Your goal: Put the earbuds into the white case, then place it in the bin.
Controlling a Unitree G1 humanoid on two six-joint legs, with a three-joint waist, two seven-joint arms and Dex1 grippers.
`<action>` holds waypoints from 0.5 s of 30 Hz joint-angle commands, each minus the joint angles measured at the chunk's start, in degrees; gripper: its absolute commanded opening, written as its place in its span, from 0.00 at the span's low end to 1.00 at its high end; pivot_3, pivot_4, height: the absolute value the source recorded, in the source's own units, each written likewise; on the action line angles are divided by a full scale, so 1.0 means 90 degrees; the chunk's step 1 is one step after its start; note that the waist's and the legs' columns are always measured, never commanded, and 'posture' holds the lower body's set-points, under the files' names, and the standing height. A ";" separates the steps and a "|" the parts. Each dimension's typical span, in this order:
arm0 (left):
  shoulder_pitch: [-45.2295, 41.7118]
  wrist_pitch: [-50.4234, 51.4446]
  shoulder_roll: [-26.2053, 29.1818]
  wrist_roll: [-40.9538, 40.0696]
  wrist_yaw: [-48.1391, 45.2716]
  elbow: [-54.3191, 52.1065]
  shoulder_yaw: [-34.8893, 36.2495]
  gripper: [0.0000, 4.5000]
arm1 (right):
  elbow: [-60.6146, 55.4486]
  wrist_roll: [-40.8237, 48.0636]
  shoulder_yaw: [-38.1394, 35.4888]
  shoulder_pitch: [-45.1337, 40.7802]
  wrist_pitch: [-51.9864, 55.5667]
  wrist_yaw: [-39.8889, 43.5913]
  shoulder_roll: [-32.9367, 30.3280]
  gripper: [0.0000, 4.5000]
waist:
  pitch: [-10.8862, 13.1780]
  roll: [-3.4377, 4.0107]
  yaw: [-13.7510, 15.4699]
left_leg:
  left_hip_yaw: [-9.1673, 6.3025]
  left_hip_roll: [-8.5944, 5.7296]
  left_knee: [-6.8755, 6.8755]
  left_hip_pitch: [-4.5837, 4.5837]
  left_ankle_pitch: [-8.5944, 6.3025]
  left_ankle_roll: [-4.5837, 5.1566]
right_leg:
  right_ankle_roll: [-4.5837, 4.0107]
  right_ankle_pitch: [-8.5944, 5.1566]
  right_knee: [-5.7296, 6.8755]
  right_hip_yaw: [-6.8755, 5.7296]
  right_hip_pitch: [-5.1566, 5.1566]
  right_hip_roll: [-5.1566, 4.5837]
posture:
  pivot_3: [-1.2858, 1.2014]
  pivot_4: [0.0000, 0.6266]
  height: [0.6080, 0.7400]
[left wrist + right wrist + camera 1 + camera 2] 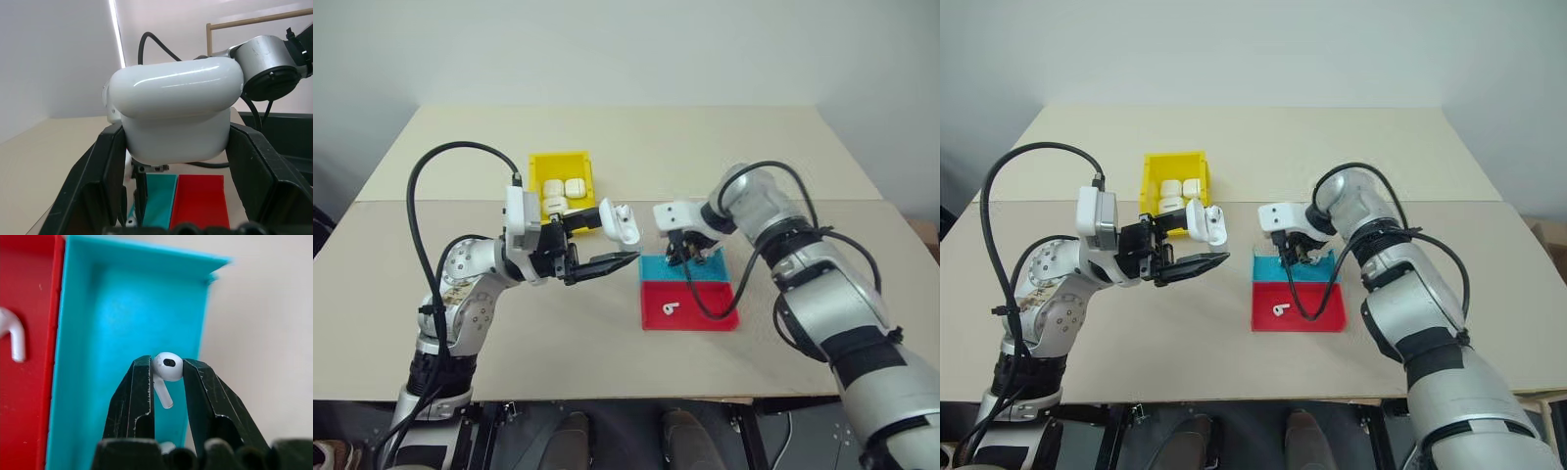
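The right gripper [166, 369] pinches an earbud [167, 367] over the blue tray half [117, 333]; another earbud [670, 308] lies in the red half. The left gripper [176, 152] clamps the case [176, 112] near the bin [540, 166].

A broad, pale beige matte worktop [705, 147] fills the middle of the room, made of two flat panels that meet along a thin straight seam [842, 201] running side to side. Its far edge narrows toward a plain white wall [626, 49], smooth and evenly lit by soft diffuse light. A dark grey floor [333, 176] shows past the worktop's corner. A light wooden frame of thin round rods [244, 24] stands against the wall.
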 commanded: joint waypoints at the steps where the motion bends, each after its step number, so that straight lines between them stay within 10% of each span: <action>1: -0.0148 -0.0063 -0.0013 -0.0140 -0.0080 -0.0086 0.0033 0.62 | -0.1482 0.1123 -0.1063 0.0394 0.1510 0.0465 -0.0518 0.15 | 0.0000 0.0000 0.0040 | 0.0000 0.0000 0.0000 -0.0002 0.0000 0.0000 | 0.0000 0.0000 -0.0001 -0.0001 0.0002 -0.0001 | 0.52 0.24 1.00; 7: -0.0300 -0.0079 -0.0103 -0.0158 -0.0227 0.0128 -0.0036 0.62 | -0.5127 0.3895 -0.3487 0.2305 0.4639 -0.0159 -0.0987 0.15 | 0.0000 0.0000 0.0146 | -0.0003 0.0001 -0.0001 -0.0004 0.0000 0.0001 | 0.0001 0.0000 -0.0003 -0.0003 0.0002 0.0000 | 0.52 0.24 1.00; 15: -0.0596 -0.0009 -0.0207 -0.0137 -0.0437 0.0402 -0.0198 0.62 | -0.8345 0.7267 -0.6199 0.3100 0.8360 -0.3356 0.0747 0.15 | -0.0002 0.0003 0.0094 | -0.0006 0.0006 -0.0002 0.0007 0.0000 0.0001 | -0.0001 0.0002 0.0000 0.0007 0.0002 0.0014 | 0.52 0.24 1.00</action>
